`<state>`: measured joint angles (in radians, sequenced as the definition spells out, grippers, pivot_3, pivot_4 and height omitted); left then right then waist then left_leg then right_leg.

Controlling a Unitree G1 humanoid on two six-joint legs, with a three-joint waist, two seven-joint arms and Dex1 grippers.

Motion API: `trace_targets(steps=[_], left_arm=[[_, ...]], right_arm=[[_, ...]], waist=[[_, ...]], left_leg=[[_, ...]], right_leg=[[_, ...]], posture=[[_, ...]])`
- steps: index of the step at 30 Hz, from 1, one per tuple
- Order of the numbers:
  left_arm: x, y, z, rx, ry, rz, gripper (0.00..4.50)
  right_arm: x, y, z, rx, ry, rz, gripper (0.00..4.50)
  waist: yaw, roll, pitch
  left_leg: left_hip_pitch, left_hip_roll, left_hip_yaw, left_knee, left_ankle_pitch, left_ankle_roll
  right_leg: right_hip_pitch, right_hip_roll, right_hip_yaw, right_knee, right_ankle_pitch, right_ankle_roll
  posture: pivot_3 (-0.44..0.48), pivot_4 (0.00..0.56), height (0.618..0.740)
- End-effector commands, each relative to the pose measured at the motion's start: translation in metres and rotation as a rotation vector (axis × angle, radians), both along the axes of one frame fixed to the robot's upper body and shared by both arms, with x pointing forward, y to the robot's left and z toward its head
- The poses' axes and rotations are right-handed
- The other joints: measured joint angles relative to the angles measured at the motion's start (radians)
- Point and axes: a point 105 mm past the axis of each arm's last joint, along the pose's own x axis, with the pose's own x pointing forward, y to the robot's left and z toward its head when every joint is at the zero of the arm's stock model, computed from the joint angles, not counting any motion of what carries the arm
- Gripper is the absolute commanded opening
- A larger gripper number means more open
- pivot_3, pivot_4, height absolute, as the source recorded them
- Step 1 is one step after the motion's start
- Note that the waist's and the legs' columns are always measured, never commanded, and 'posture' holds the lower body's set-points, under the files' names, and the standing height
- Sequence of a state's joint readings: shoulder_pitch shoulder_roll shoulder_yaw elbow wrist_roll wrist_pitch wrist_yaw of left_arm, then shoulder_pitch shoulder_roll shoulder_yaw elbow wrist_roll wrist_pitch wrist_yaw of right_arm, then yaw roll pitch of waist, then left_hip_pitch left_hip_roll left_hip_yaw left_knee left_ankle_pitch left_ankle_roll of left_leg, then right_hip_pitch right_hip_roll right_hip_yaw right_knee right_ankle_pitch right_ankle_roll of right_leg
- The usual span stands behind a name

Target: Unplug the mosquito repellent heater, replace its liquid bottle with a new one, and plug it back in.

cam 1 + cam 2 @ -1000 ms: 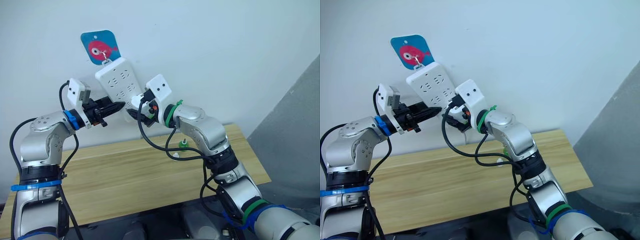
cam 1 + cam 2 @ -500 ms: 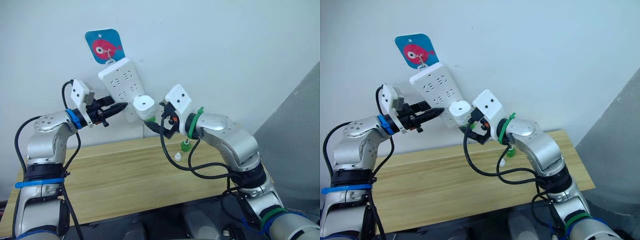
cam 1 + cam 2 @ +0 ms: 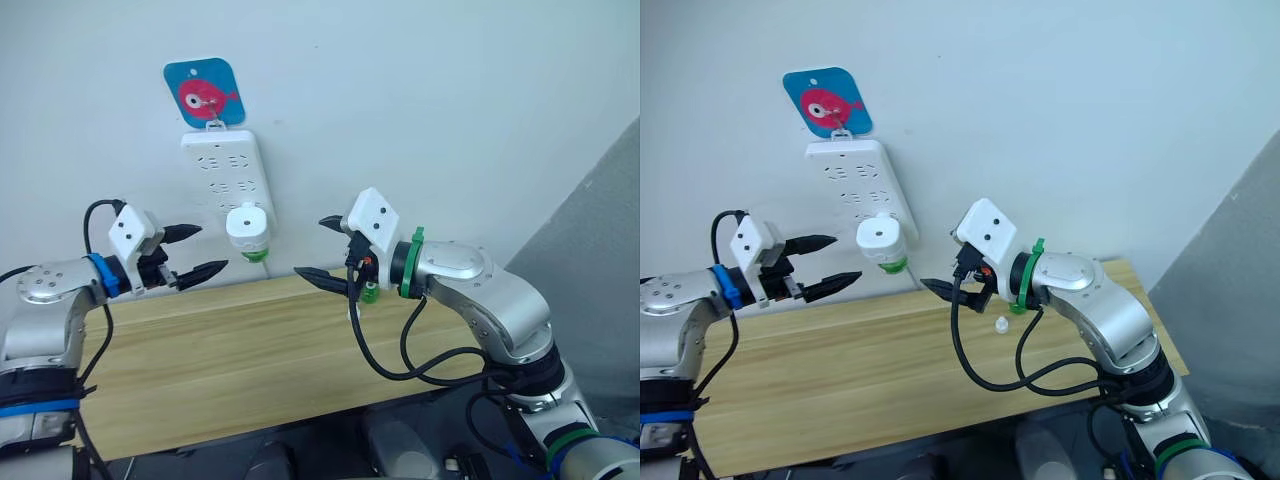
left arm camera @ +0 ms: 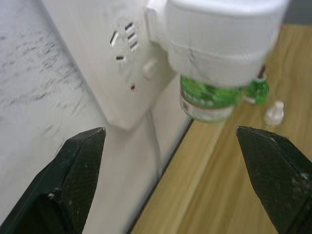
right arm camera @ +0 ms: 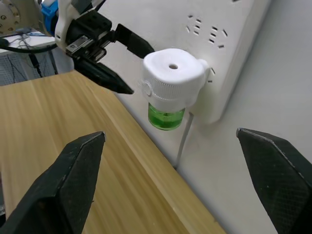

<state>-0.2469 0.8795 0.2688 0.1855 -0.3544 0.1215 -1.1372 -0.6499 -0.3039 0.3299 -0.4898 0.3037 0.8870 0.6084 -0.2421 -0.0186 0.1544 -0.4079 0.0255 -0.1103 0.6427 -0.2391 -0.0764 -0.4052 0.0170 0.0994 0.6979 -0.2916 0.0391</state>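
The mosquito repellent heater (image 3: 246, 224) sits plugged into the lower end of the white power strip (image 3: 226, 172), which hangs on the wall under a blue card with a red fish (image 3: 204, 93). Under the heater's white body hangs its green liquid bottle (image 5: 166, 117), above the back edge of the wooden worktop (image 3: 250, 360).

On the left side of the heater, the left tool (image 3: 193, 251) is spread wide, with one finger high and one low, and it holds nothing. It points at the heater but stays apart from it. On the right side of the heater, the right tool (image 3: 322, 248) is also released wide and empty, a little further away from it.

On the worktop, behind the right tool, stands a small green bottle (image 3: 370, 292), and a small white cap (image 3: 1001, 324) lies near it.

The right wrist view shows the small dark hole in the heater's domed top and the left tool beyond it. The left wrist view shows the heater from the side, with the green bottle and the white cap behind.
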Motion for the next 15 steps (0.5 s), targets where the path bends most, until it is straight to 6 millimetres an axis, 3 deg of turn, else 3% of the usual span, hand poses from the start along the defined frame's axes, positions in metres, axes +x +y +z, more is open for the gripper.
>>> trace_targets(steps=[1,2,9,13,15], left_arm=[[-0.020,-0.008,0.025,0.016,-0.109,-0.041,4.50],[-0.027,-0.012,0.026,0.006,-0.128,-0.040,4.50],[-0.081,-0.040,0.011,-0.076,-0.089,-0.026,4.50],[-0.090,-0.049,0.005,-0.121,-0.081,0.029,4.50],[-0.090,-0.053,0.004,-0.146,-0.082,0.048,4.50]], right_arm=[[-0.001,0.012,0.011,0.047,-0.054,0.030,4.15],[0.000,0.016,0.011,0.054,-0.059,0.032,3.99],[0.006,0.032,-0.002,0.078,-0.065,0.028,1.45],[0.012,0.041,-0.007,0.096,-0.070,0.008,0.06],[0.015,0.044,-0.009,0.103,-0.070,-0.005,0.02]], waist=[[0.005,0.000,0.000],[0.010,0.000,0.000],[0.052,0.000,0.000],[0.083,-0.001,0.000],[0.096,-0.001,-0.001]], left_leg=[[0.000,0.000,0.000,0.000,0.000,0.000],[0.000,0.001,0.001,0.000,0.000,0.000],[0.001,0.001,0.002,0.000,0.000,0.000],[0.002,0.001,0.002,0.001,0.000,0.000],[0.004,0.000,0.005,0.001,0.000,-0.001]], right_leg=[[0.000,0.000,0.000,0.000,0.000,0.000],[0.000,0.000,0.000,0.000,0.000,0.000],[0.000,0.000,0.001,0.000,0.000,0.000],[0.001,0.001,0.000,0.000,0.000,-0.001],[0.003,0.004,0.000,0.000,0.000,-0.001]], posture=[[-0.128,0.102,0.740],[-0.114,0.102,0.740],[-0.071,0.097,0.740],[-0.058,0.094,0.740],[-0.054,0.092,0.740]])
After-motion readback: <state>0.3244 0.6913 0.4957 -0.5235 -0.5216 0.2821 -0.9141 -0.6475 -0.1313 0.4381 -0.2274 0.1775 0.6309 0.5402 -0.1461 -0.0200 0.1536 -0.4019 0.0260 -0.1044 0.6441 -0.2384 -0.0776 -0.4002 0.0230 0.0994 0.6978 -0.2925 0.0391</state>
